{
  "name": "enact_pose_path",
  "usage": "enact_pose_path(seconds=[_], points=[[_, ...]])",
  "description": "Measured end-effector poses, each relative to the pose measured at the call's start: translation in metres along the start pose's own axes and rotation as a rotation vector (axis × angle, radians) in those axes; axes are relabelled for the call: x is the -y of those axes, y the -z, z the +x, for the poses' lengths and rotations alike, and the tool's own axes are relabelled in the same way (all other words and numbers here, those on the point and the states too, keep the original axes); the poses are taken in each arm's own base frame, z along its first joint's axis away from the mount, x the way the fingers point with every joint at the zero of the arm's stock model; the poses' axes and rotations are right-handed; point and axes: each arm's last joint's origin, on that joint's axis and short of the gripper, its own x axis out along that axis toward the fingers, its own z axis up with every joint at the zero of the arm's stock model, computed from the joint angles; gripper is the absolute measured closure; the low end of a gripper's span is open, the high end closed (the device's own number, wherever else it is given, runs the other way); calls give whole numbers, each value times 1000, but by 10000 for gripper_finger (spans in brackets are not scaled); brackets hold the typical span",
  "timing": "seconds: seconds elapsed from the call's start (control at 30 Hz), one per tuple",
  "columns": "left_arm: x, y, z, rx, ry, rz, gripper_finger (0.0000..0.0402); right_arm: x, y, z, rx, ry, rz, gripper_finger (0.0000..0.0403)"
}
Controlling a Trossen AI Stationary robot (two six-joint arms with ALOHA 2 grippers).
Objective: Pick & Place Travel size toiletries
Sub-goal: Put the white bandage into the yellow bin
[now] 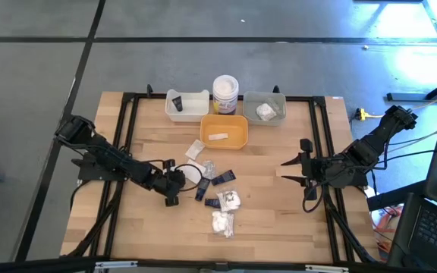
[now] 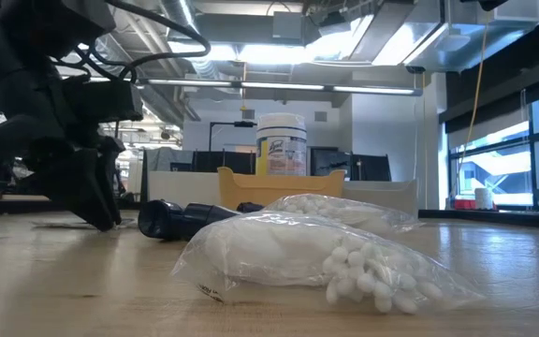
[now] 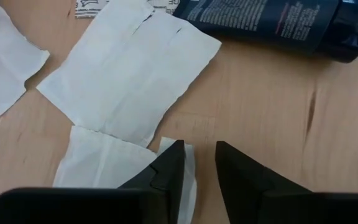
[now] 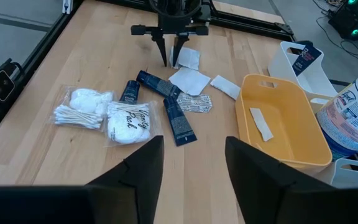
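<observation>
Sachet (image 3: 92, 174) under left gripper (image 3: 199, 163) — wrist view only.

Three trays (image 1: 224, 130), a labelled jar (image 1: 224, 94)

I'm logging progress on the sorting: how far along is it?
Partly done. One black tube lies in the white tray, a sachet in the yellow tray and a white wrapped piece in the grey tray. The left gripper is down at a white sachet, not gripping yet. The dark tubes and cotton packs remain. The right gripper waits, open.
</observation>
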Motion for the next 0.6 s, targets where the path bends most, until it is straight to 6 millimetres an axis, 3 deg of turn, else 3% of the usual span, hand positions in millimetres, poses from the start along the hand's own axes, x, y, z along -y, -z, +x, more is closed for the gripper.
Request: enact_pose_path(seconds=[0.4, 0.6], points=[[-1, 1, 0, 7, -31, -27, 393, 0, 0, 0, 0, 0, 0, 254], [-1, 1, 0, 2, -21, -38, 399, 0, 0, 0, 0, 0, 0, 263]])
